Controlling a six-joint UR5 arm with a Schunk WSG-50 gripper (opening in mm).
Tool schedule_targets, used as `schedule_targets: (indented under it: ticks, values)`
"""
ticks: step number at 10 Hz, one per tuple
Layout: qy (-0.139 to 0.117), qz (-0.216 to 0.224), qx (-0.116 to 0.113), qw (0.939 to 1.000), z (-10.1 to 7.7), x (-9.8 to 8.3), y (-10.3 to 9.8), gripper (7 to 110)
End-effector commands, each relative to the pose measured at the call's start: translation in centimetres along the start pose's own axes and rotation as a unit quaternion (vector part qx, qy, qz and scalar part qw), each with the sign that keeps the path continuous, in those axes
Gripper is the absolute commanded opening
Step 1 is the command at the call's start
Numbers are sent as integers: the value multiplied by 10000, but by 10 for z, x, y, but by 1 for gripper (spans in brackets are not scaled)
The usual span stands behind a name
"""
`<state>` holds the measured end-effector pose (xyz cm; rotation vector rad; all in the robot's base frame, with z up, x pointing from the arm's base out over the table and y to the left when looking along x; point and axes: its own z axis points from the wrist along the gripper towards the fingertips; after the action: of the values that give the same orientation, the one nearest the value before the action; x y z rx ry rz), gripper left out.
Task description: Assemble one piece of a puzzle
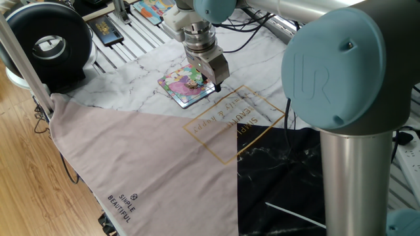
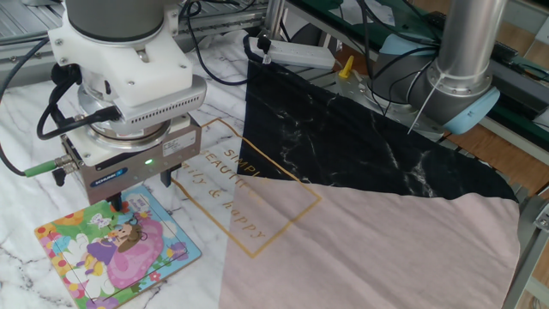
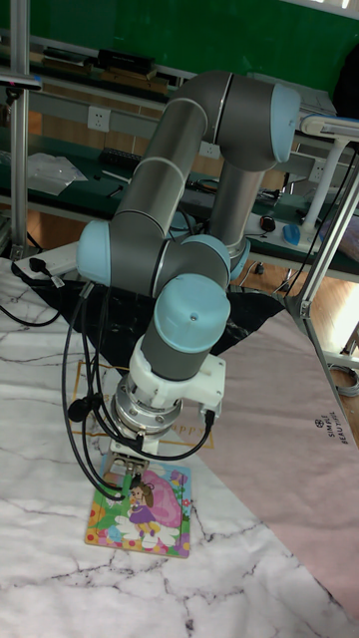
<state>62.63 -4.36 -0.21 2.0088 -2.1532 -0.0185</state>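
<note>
- A large grey and pale-blue robot arm point(image 3: 189, 199) bends down over a table; in one fixed view its thick near column fills the right side and hides that part of the table.
- The table is covered by a cloth point(image 1: 138, 164) in three parts: pale pinkish-beige, black marble print, and white marble print, with a gold-outlined box of lettering where they meet.
- A round black device point(image 1: 46, 42) with a white centre stands at the far left edge of the table, well apart from the work.
- Grey and black cables point(image 2: 51, 103) loop beside the arm's wrist.
- Colourful picture cards point(image 1: 154, 8) and a dark booklet point(image 1: 105, 29) lie on a slatted surface beyond the cloth.
- The puzzle point(image 2: 116, 249), a small flat board with a cartoon girl in pink, green and yellow, lies flat on the white marble part.
- The gripper point(image 2: 120, 203) hangs straight down over the puzzle's edge nearest the gold lettering, its tips at or just above the board. The wrist housing blocks only a little of the board from view.
- The jaws are apart.
- The piece is too small and too hidden under the gripper to make out; I cannot tell where it is.
</note>
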Motion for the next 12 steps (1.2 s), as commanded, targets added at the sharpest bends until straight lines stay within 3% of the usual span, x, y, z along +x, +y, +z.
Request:
schedule_targets:
  ticks: [1, 12]
  values:
    - [-78, 31, -1, 10000, -1, -3, 0, 66]
    - [-254, 5, 10, 9997, -2, -15, -5, 66]
